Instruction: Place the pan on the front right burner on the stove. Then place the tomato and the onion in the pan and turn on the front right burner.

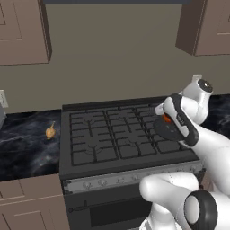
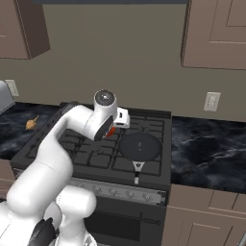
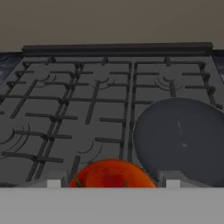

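Above the stove (image 2: 86,153) — arm bent — the gripper (image 3: 113,181) apparently pinches the tomato (image 3: 111,174).

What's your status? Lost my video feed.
Gripper shut on tomato, above the grates. Pan on front right burner, empty. Onion on left counter. Path clear.

Matt black grates top the stove (image 2: 96,158), above a brushed silver knob strip. The pan (image 2: 140,146) looks smooth, dull dark metal. The tomato (image 3: 112,174) is glossy; the tabletop (image 2: 211,149) polished dark marble.
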Robot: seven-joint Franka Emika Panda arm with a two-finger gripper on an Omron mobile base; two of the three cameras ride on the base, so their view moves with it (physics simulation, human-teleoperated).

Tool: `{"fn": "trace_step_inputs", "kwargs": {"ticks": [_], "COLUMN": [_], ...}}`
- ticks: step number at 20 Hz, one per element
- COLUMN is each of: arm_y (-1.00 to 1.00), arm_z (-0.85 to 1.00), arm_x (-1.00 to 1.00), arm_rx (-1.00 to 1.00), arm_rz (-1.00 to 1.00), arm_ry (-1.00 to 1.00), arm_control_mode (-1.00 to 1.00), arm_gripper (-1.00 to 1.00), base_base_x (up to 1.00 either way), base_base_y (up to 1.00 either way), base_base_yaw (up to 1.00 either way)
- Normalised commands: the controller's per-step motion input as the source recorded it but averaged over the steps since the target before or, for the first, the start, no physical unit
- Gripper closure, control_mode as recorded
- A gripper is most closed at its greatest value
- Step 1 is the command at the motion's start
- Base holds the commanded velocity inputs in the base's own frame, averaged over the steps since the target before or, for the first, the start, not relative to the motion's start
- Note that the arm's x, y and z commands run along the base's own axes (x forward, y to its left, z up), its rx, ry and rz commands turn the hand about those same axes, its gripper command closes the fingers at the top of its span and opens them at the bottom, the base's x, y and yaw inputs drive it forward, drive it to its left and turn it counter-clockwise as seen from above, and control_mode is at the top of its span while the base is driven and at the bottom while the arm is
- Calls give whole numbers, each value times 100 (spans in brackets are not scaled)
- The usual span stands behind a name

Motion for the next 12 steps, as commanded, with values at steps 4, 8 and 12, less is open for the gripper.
{"fn": "trace_step_inputs", "kwargs": {"ticks": [4, 8, 12], "arm_y": [-65, -61, -36], "arm_z": [0, 0, -4], "arm_x": [0, 0, 0], "arm_rx": [-3, -2, 0], "arm_rz": [0, 0, 0], "arm_ry": [0, 0, 0], "arm_control_mode": [-100, -100, -100], "arm_gripper": [100, 100, 100], "base_base_x": [0, 0, 0], "base_base_y": [0, 0, 0], "base_base_yaw": [0, 0, 0]}}
